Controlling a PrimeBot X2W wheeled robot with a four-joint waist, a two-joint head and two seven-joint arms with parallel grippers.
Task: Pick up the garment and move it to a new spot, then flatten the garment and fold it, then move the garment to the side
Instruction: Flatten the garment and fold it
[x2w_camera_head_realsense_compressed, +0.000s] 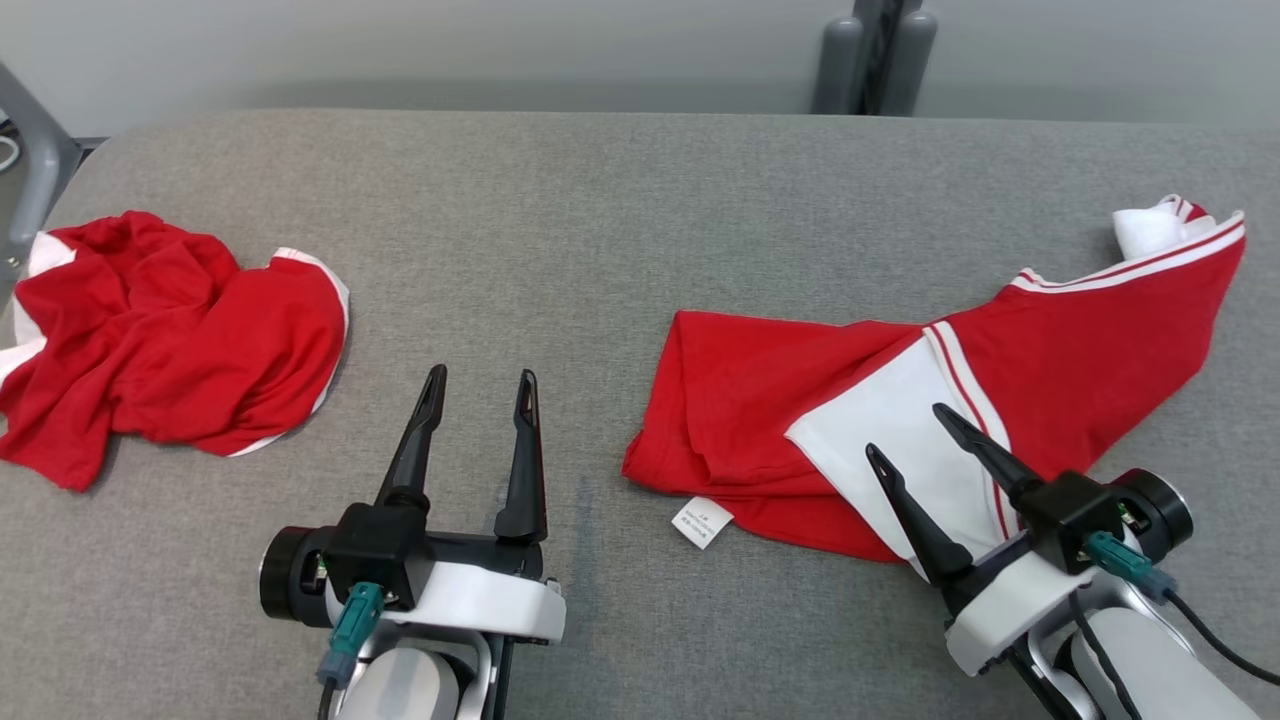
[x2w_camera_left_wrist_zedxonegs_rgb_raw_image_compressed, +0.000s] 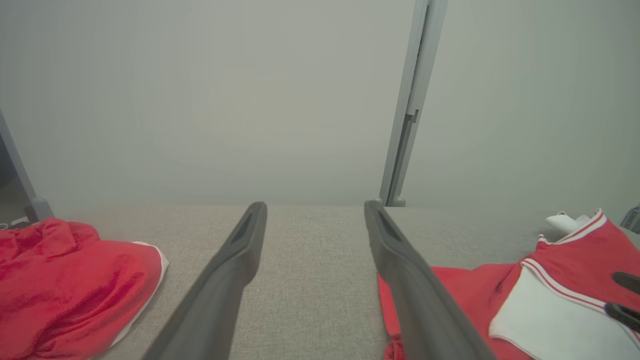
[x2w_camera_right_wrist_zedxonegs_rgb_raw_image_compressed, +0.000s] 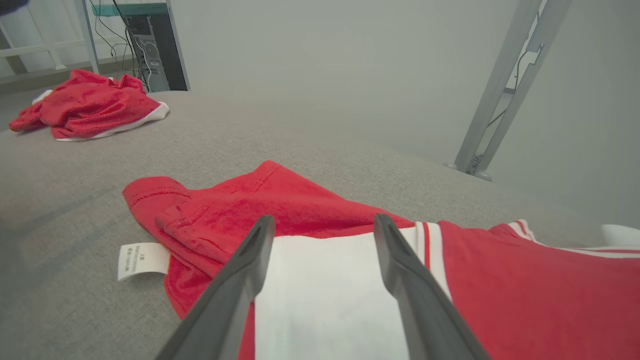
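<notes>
Item: red-and-white garment (x2w_camera_head_realsense_compressed: 760, 400), half-spread on my grey table (x2w_camera_head_realsense_compressed: 600, 200), right side.
My right gripper (x2w_camera_head_realsense_compressed: 904, 428) hangs above its white panel (x2w_camera_head_realsense_compressed: 850, 425), jaws wide, empty; left gripper (x2w_camera_head_realsense_compressed: 482, 373) likewise wide, empty, over the table beside it.

The left garment (x2w_camera_head_realsense_compressed: 170, 340) lies bunched at the left edge of the bench (x2w_camera_head_realsense_compressed: 620, 220), the right garment (x2w_camera_head_realsense_compressed: 1080, 350) spread at its right, well apart. Between them, nearer the robot, is the left hand (x2w_camera_head_realsense_compressed: 482, 373); the right hand (x2w_camera_head_realsense_compressed: 906, 429) is over the right garment's near edge.
</notes>
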